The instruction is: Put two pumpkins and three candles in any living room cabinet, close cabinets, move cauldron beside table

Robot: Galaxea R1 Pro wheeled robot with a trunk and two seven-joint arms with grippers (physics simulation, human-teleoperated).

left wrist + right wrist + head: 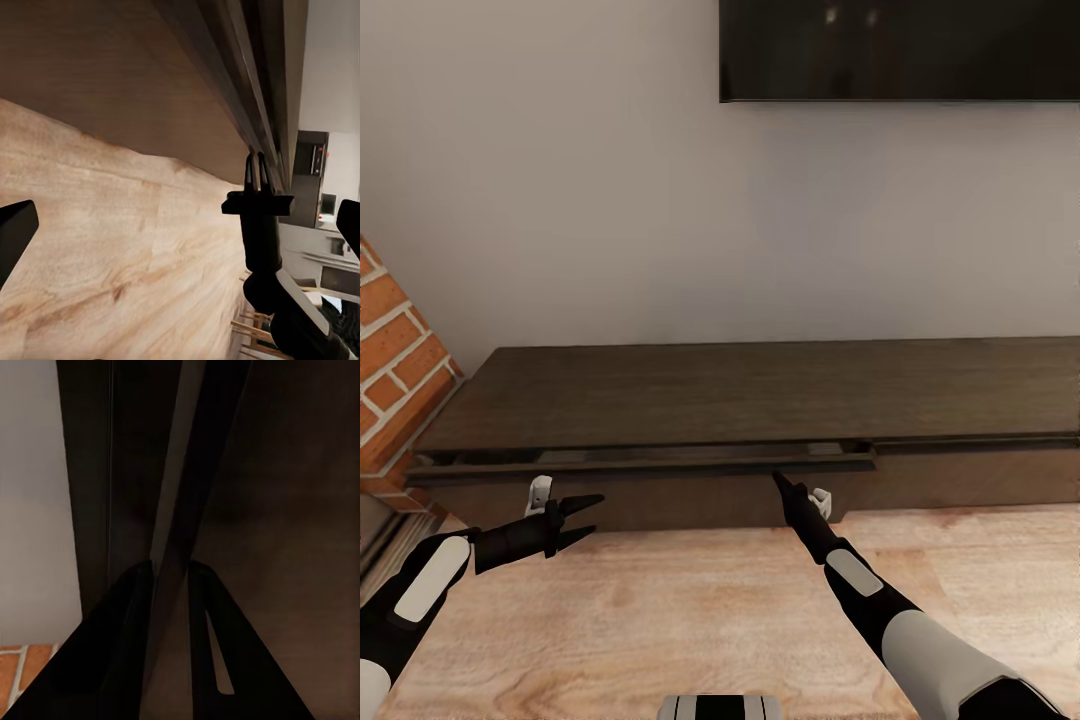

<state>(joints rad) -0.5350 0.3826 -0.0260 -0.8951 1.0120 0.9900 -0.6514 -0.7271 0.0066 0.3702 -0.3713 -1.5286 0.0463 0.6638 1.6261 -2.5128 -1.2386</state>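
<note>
Two grippers reach toward the long, dark-brown cabinet (760, 400) from the pale wood floor (690, 600). The right gripper (780, 482) points up at the front of the cabinet's left-hand drawer (640, 466), which stands pulled out a little, its top edge proud of the unit and a thin gap showing behind it. In the right wrist view this gripper's (171, 570) two dark fingers sit close together with only a narrow slit between them, nearly shut, their tips on either side of a thin, pale-lit edge of the drawer front (176, 472); whether they actually pinch that edge cannot be told. The left wrist view shows the same right gripper (256, 159) from the side, its fingers (260, 171) pressed almost together and their tips up against the lip of the drawer.

The left gripper (592, 517) hovers low in front of the cabinet's left end, lying roughly level, its fingers spread apart and holding nothing. It is clear of the drawer front and well apart from the right gripper.

Behind the cabinet rises a plain pale wall (560, 200). A dark flat screen (900, 50) hangs on it above the cabinet's right part. A red brick pillar (395, 360) stands just beside the cabinet's left end.
</note>
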